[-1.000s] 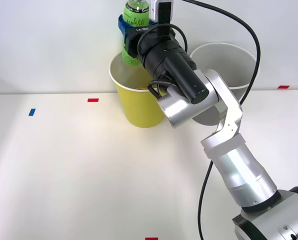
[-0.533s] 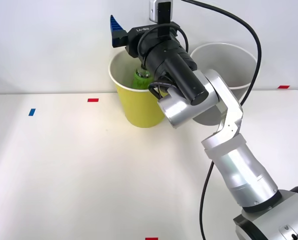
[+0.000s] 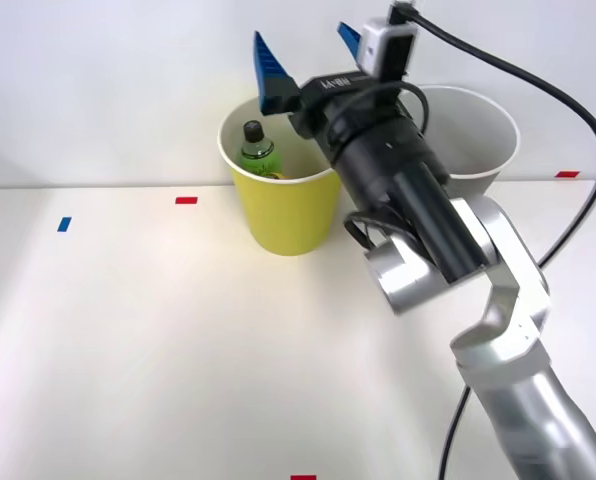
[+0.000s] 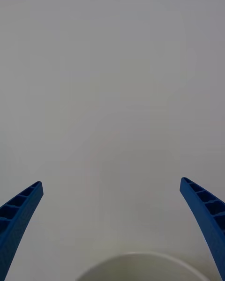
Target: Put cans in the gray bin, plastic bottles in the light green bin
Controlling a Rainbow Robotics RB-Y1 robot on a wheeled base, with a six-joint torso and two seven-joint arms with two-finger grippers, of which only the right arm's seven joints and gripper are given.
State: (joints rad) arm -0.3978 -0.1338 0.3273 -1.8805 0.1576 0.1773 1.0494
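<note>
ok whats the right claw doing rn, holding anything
Right claw: open, holding nothing; bottle sits in the green bin.

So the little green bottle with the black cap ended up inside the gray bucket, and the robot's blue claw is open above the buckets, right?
Not quite. In the front view the green bottle stands inside the light green bin, not the gray bin, which is beside it. The rest holds: the right gripper is open, its blue fingers spread apart above the bins.

table front (image 3: 178,340) lies bare; two bins (image 3: 278,205) block the back
</note>
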